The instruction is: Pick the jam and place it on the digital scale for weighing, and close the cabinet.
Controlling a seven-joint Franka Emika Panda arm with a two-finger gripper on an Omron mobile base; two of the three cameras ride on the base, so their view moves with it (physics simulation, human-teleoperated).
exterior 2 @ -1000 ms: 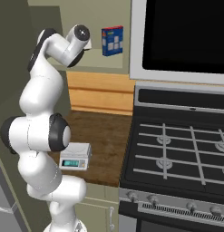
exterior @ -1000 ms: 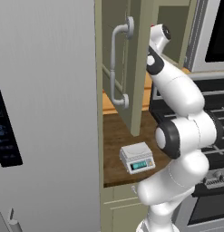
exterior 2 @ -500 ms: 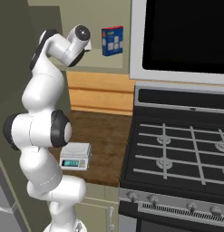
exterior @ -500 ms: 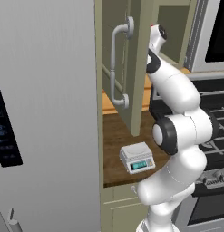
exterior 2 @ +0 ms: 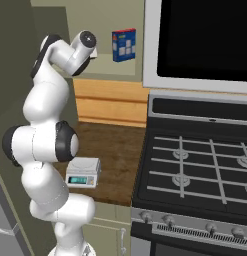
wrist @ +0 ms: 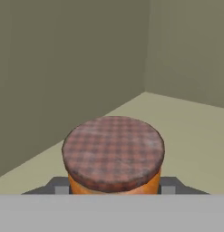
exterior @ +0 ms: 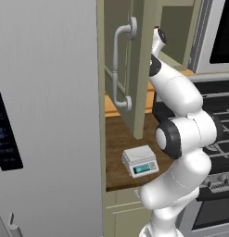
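The white robot arm reaches up into the open pale olive-beige wooden wall cabinet (exterior: 143, 69), its two-finger gripper (wrist: 114, 188) clamped on the small orange jam jar with a brownish chequered lid (wrist: 113, 154), which stands on the cabinet's pale shelf near a back corner. The two dark fingertips (wrist: 59, 186) sit just beside the jar's orange body on either side, so the pick appears to be at the grasping stage, with the jar not yet lifted. The next move would call for raising the jar clear of the shelf, drawing it out past the open door and its long curved light-grey bar handle (exterior: 118, 69), then lowering it onto the small white-grey digital scale with a teal display (exterior: 140, 160) on the brown wooden counter (exterior 2: 115, 150) below. A blue and red box (exterior 2: 124, 45) also stands in the cabinet, further along the shelf. The scale's top plate is bare, and the door remains to be shut.
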